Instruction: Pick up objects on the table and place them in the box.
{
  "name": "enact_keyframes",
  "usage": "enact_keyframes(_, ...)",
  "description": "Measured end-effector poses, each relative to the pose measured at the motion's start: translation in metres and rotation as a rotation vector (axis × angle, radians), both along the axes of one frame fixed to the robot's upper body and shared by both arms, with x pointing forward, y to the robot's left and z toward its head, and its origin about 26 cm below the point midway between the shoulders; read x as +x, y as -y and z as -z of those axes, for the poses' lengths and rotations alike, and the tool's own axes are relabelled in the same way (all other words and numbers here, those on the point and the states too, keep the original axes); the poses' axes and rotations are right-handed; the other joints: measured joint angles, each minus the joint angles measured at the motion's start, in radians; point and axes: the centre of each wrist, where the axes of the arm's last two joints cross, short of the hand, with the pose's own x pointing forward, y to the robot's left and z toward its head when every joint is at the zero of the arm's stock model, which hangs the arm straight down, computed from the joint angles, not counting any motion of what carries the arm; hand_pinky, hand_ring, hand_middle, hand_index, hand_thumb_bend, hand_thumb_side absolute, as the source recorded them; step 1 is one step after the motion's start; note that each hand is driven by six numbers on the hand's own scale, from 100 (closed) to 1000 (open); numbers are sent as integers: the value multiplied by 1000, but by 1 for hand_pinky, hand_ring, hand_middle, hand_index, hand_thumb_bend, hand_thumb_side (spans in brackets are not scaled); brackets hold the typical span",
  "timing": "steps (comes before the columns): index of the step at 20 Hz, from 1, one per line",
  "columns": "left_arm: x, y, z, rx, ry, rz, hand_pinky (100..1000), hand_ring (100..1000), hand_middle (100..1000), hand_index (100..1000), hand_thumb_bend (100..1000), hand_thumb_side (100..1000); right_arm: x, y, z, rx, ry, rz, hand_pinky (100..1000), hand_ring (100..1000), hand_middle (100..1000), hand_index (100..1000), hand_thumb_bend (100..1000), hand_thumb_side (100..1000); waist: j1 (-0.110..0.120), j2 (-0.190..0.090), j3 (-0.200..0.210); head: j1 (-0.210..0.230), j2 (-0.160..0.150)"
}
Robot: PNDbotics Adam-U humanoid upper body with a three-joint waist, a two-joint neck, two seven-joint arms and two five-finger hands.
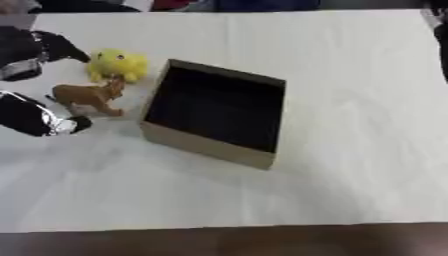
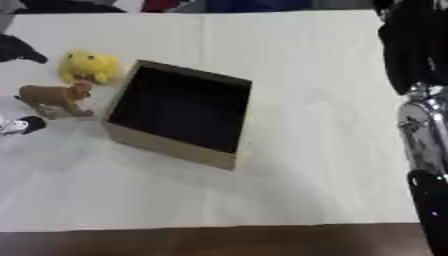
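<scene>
nearest of all, along the right edge of the right eye view, the right arm rises well to the right of the box; its hand cannot be made out, so whether it is spread or curled cannot be told. on the white table the cardboard box stands open, and its dark inside shows nothing in it. just left of the box, the brown toy animal stands upright. the left hand sits around it, one dark fingertip low by its feet and another part above, fingers spread, touching nothing as far as can be seen. beyond it, by the box's far left corner, lies the yellow plush toy. by my reading nothing is boxed yet; both toys are left.
</scene>
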Motion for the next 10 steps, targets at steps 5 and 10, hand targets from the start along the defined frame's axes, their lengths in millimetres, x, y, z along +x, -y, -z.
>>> enact_keyframes(5,17,-6,0,-6,-44,-30,737,889,859,927,423,513,0,-1,0,-5,-3,-6,953,820,639,950,100,977,0,6,-5,7,-9)
enact_keyframes(10,32,-13,7,-2,-91,-58,741,886,860,921,355,487,0,-2,-2,-5,3,-12,954,819,638,950,100,979,0,16,-8,9,-17)
